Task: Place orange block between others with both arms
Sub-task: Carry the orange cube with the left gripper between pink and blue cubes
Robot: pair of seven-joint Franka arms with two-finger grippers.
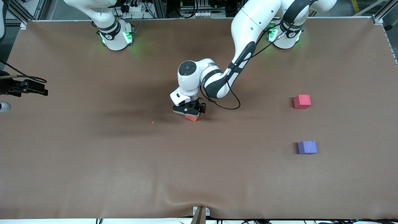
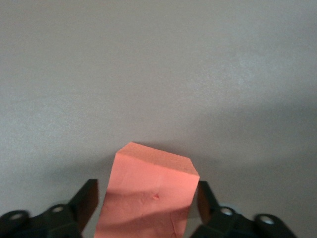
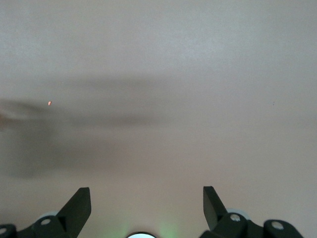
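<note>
Left gripper straddling orange block at mid-table, fingers flanking flat sides, gaps showing, not pinching yet; block looking light, soft foam, dented; closing on opposite flat faces; right gripper waiting, spread, empty.

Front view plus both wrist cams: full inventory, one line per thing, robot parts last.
orange block: 1, orange, on the table's middle, between the left gripper's fingers
red cube: 1, pinkish-red, toward the left arm's end
purple cube: 1, purple-blue, same end, nearer the front camera than the red cube
orange speck: 1, on the table beside the orange block, toward the right arm's end
table: 1, brown cover
left gripper: 1, dark, down around the orange block, small gaps showing at both fingers
right gripper: 1, dark, open, waiting over bare table
</note>
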